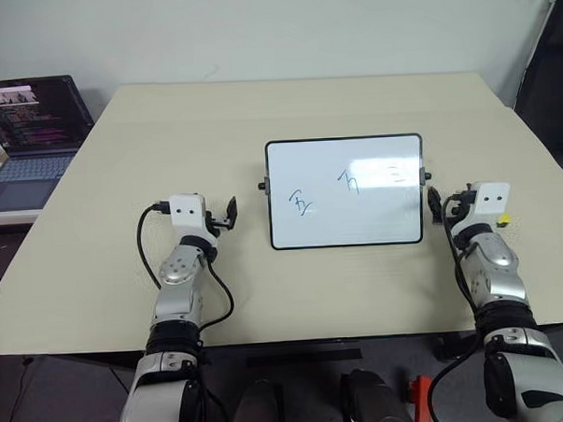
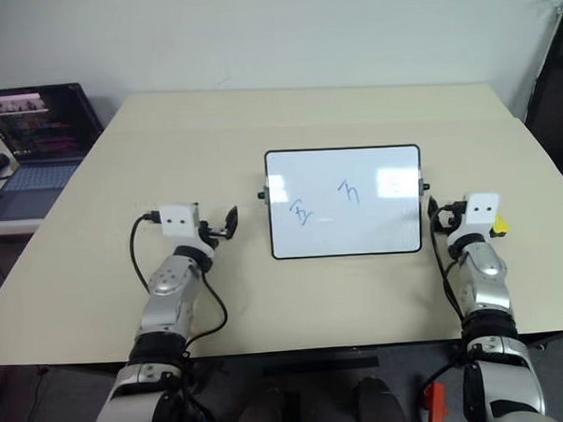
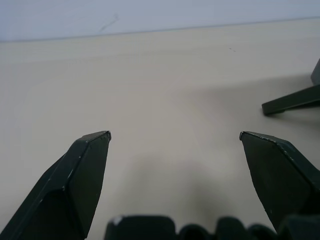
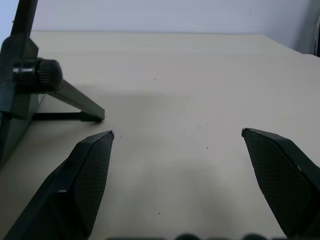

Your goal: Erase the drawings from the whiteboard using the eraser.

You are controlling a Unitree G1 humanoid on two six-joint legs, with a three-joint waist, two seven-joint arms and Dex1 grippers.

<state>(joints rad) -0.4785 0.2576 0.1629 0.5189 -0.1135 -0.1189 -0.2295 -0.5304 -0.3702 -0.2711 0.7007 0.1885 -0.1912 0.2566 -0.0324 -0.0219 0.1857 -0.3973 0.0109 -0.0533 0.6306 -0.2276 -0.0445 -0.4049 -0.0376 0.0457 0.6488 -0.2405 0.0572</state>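
The whiteboard stands propped on the beige table, straight ahead between my two arms. On its white face are the drawings: one blue scribble at lower left, one near the middle, and a faint one to the right. A corner of the yellow eraser shows on the table just right of my right wrist, mostly hidden behind it. My left gripper is open over bare table, left of the board. My right gripper is open too, beside the board's side knob.
An open laptop sits on a lower surface off the table's left edge. A dark object stands past the far right corner. The board's stand leg reaches back behind it. The table's front edge runs just under my forearms.
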